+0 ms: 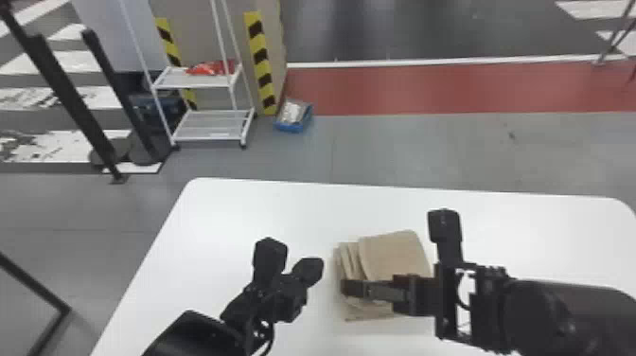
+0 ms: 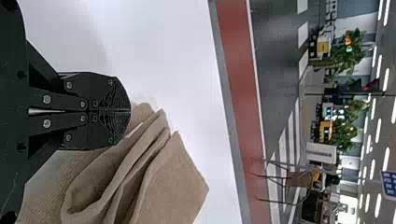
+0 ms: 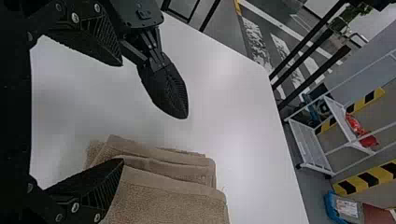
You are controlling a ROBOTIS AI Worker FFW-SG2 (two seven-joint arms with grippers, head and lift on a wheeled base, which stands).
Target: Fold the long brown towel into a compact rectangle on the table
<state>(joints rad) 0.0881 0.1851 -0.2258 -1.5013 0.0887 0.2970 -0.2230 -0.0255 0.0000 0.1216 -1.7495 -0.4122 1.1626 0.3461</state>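
The long brown terry towel (image 1: 393,255) is gathered into a layered bundle on the white, round-cornered worktop (image 1: 236,213), between its left and right edges and well apart from the far edge. Most of the folding seems done: at least 3 layers are stacked, but their edges are stepped, and a loose loop is left open. Squaring and flattening are probably still needed – a compact rectangle is not fully reached.

The left black end effector (image 2: 130,111) is held beside the bundle, its 2 fingers together. The right black end effector (image 3: 122,111) is placed at the towel, its 2 fingers wide apart – contact cannot be told.

On the floor beyond the far edge, pale packaged contents (image 1: 292,112) are held in a shallow blue crate (image 1: 290,127).
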